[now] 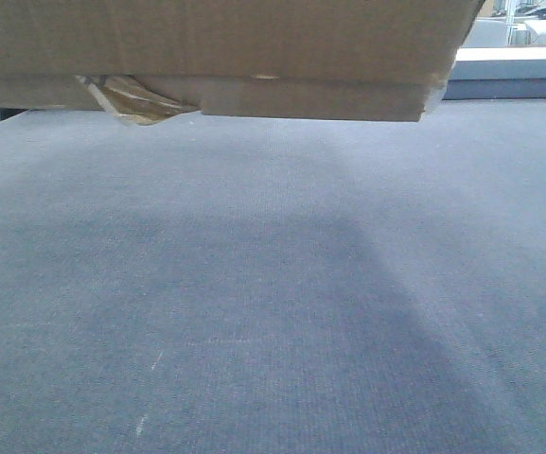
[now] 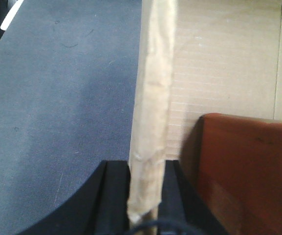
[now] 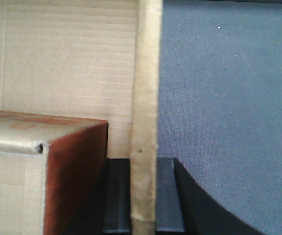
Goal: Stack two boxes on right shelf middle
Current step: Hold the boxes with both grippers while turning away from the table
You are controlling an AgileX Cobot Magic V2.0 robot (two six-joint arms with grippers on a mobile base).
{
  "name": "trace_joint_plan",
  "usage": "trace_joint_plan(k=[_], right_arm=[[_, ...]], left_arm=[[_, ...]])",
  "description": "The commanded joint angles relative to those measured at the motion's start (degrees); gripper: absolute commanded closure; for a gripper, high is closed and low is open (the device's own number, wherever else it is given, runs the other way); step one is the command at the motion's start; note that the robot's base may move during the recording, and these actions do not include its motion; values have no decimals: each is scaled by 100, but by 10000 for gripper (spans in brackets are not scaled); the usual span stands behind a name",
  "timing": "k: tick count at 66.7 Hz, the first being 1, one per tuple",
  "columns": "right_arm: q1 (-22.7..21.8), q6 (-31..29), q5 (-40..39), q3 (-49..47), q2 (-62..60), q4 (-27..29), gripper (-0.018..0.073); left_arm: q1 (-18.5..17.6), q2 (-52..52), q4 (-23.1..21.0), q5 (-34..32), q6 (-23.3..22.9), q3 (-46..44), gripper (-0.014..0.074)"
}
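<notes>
A brown cardboard box hangs in the air at the top of the front view, its underside over the grey carpet. My left gripper is shut on the box's left wall, one finger on each side of it. My right gripper is shut on the box's right wall in the same way. Inside the box stands a red-brown box, seen in the left wrist view and in the right wrist view. The shelf is out of view.
Grey carpet floor fills the front view below the box. A pale ledge with a dark base runs at the far right. Torn tape hangs from the box's underside.
</notes>
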Motion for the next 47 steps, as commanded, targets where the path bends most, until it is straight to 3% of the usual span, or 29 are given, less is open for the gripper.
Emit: trace_joint_plan(k=[1,47], right_arm=[[-47,-4,-51,-98,-79,-383,722],[-47,-4,-51,-98,-79,-383,722]], left_arm=[[91,-45,344,60,-34,-83,708],[91,-45,547,-4,-35,-83,708]])
